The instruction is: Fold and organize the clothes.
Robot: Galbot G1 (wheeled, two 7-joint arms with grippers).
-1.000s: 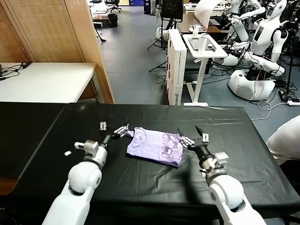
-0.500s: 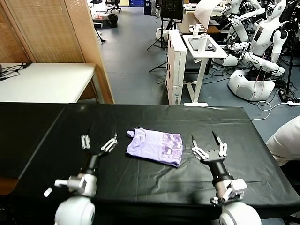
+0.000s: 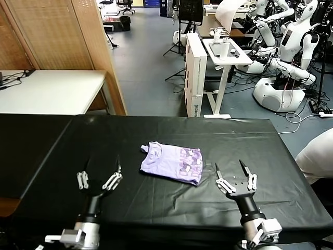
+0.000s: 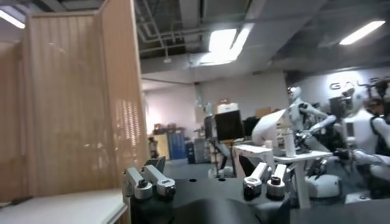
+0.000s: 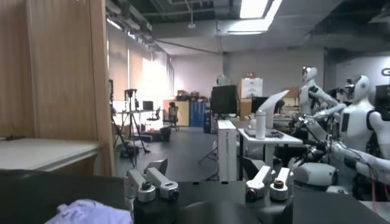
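Pulled back toward the near edge since earlier: left gripper (image 3: 97, 177) at 8 o'clock of shirt (image 3: 172, 162), right gripper (image 3: 235, 177) at 4 (both wide open, empty). Shirt folded mid-table (image 3: 156, 205).

Robotics lab: parked white humanoid robots (image 3: 294, 47)

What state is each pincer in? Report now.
Left pincer: open, holding nothing.
Right pincer: open, holding nothing, clear of the T-shirt.
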